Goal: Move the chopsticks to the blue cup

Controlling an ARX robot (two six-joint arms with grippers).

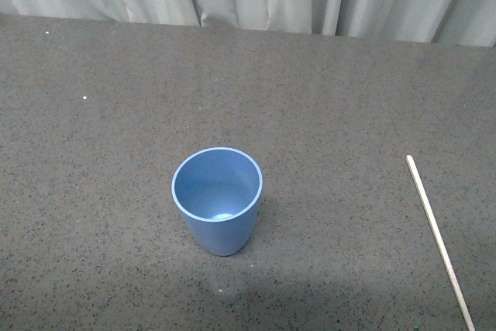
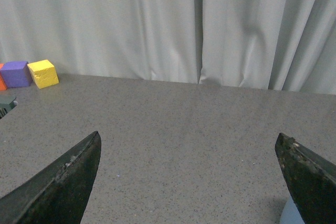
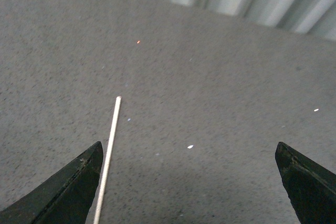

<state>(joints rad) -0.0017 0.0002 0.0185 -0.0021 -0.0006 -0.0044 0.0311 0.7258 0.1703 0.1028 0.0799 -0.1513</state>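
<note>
**Chopstick flat on the desk, well apart from the blue cup**

Lies as one pale thin stick on the dark speckled desk, far over on the right of the front view, slanting from its rounded far end toward the near edge. Stands upright near the middle, the cup, round mouth open to the camera, touching nothing but the desk.

Seen from the right wrist: right hand spread wide and gripping nothing, the chopstick running just beside one dark finger; cannot tell whether the two touch.

Seen from the left wrist: left hand likewise spread wide and gripping nothing, facing a pale pleated curtain behind the desk. Off to one side against that curtain, a yellow block beside a purple block.
</note>
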